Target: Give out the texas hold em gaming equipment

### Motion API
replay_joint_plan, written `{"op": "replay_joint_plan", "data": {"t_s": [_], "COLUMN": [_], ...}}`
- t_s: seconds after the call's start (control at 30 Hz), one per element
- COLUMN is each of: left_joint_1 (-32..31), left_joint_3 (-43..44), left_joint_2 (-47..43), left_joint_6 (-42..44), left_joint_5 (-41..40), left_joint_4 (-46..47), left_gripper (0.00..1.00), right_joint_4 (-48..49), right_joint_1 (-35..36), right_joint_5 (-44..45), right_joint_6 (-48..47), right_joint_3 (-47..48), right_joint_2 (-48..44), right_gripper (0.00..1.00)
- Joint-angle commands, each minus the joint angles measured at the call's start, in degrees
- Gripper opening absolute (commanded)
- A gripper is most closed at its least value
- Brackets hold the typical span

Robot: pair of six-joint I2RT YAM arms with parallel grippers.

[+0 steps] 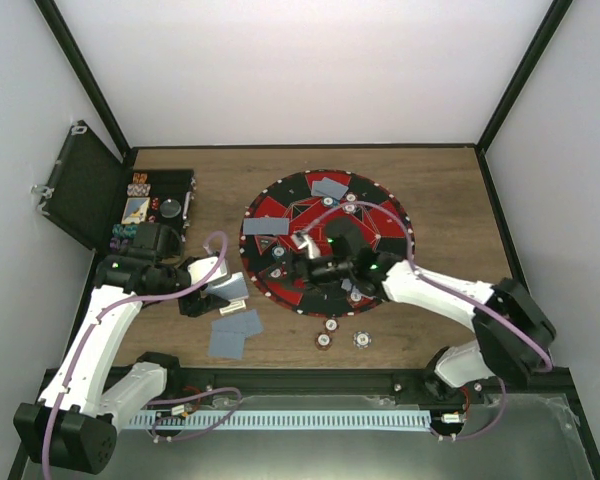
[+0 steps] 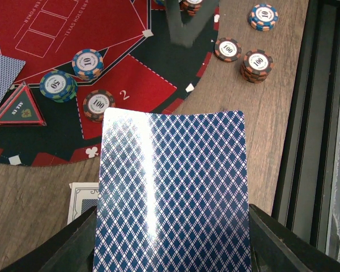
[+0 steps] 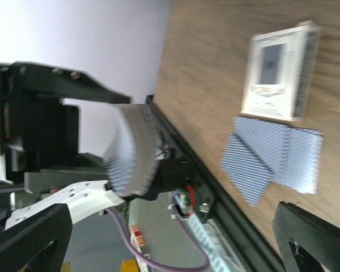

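Near edge, on bare wood: loose cards (image 1: 235, 335) overlapping, chip stacks (image 1: 325, 338) just to their right. Behind those: left gripper (image 1: 212, 287) clamped on deck (image 2: 173, 192), just off mat (image 1: 270, 208) rim, box (image 2: 82, 201) on wood below. Over mat's near half: right gripper (image 1: 308, 262), jaws spread wide, gripping nothing. Further in on mat: chips (image 2: 88, 62) in low stacks, cards (image 1: 330, 187) face down. Far left: case (image 1: 165, 200), lid open, more chips inside.

The deck of blue-checked cards (image 2: 170, 187) is clamped in the left gripper (image 2: 173, 226), off the mat's (image 1: 280, 205) left edge. Loose cards (image 1: 228, 343) overlap face down toward the table's (image 1: 430, 180) front edge. Three chip stacks (image 1: 323, 340) stand beside the mat's front edge.
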Motion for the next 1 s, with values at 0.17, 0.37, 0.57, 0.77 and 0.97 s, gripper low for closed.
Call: {"op": "replay_joint_plan", "data": {"t_s": [0.17, 0.37, 0.57, 0.77, 0.97], "left_joint_1": [0.07, 0.11, 0.09, 0.12, 0.08], "left_joint_3": [1.55, 1.53, 1.65, 1.71, 1.95], "left_joint_2": [-0.5, -0.8, -0.83, -0.99, -0.91], "left_joint_6": [1.25, 1.44, 1.35, 1.42, 1.35], "left_joint_5": [2.1, 1.99, 2.23, 1.92, 2.11], "left_joint_4": [0.33, 0.15, 0.03, -0.12, -0.21], "left_gripper": [0.04, 0.04, 0.04, 0.04, 0.04], "right_joint_4": [10.75, 13.12, 15.62, 16.38, 15.17], "right_joint_1": [8.6, 10.22, 10.39, 10.35, 9.18], "right_joint_5": [-4.2, -4.93, -6.58, -8.79, -8.71], "right_joint_6": [4.04, 5.47, 6.89, 6.43, 5.56], "right_joint_3": [11.47, 14.7, 17.07, 19.18, 17.77], "right_joint_2": [13.56, 19.05, 23.72, 26.65, 26.86], "right_gripper": [0.96, 0.91, 0.88, 0.88, 0.83]}}
